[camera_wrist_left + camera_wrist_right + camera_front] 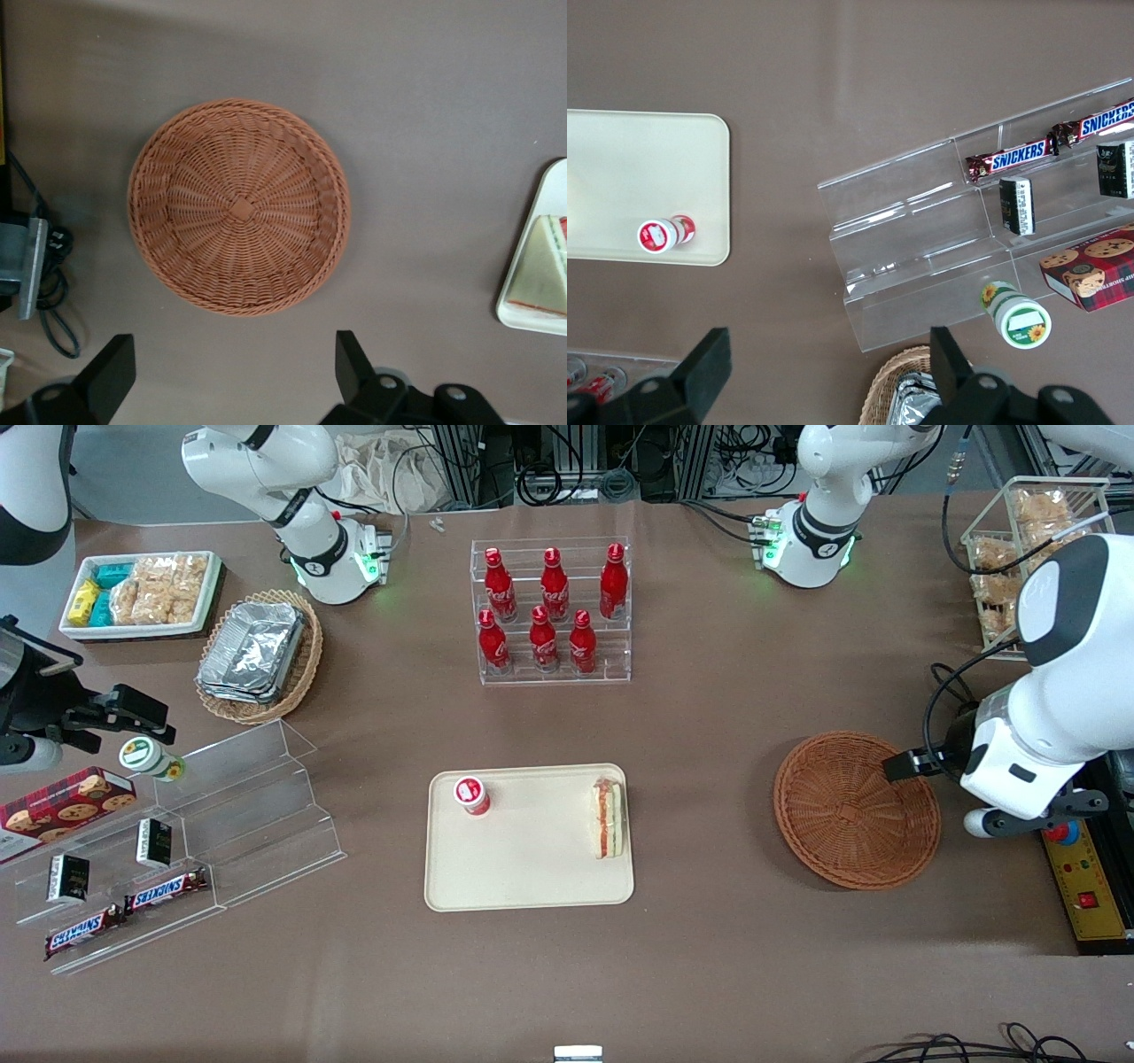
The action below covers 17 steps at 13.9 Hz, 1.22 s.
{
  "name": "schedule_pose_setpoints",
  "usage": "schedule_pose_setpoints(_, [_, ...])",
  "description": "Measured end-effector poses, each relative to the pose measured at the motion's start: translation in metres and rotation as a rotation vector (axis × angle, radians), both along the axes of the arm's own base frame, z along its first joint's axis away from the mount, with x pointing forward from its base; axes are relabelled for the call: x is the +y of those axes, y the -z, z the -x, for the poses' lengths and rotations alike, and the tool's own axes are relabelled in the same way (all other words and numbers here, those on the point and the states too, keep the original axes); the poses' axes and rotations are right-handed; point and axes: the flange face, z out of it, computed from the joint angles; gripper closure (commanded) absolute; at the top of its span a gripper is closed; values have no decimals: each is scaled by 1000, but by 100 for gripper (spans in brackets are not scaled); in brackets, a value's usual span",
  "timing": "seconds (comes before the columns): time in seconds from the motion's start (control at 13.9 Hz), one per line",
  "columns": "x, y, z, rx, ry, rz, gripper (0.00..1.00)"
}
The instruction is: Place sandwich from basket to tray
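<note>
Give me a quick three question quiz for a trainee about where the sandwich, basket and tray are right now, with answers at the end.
1. True or false: the sandwich lies on the tray.
2. What is in the reddish-brown basket? A) a sandwich B) foil containers C) nothing
3. Fill in: the gripper hangs above the table beside the basket with its fingers ____.

Key
1. True; it lies along the tray's edge toward the working arm, apart from the small red-lidded bottle.
2. C
3. open; nothing is between them.
</note>
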Motion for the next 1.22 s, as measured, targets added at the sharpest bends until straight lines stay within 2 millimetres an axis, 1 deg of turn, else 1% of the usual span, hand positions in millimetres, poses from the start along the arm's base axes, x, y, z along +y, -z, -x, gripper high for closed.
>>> schedule_pose_setpoints(0.22, [31, -4, 3, 16, 52, -4, 0])
schedule_pose_setpoints(0.43, [64, -9, 9, 38, 65, -19, 0])
schedule_pose_setpoints(0.58, [81, -14, 13, 42, 77, -4, 0])
schedule_pose_setpoints(0.65, [82, -17, 15, 44, 78, -8, 0])
schedule_pose_setpoints(0.72, [78, -19, 19, 47, 79, -17, 0])
schedule_pose_setpoints(0.86, [68, -20, 32, 54, 91, -32, 0])
schedule_pose_setpoints(1.01, [63, -21, 46, 48, 97, -43, 0])
schedule_pose_setpoints(1.08, [62, -24, 50, 39, 100, -46, 0])
schedule_pose_setpoints(1.22, [64, -28, 50, 25, 98, -49, 0])
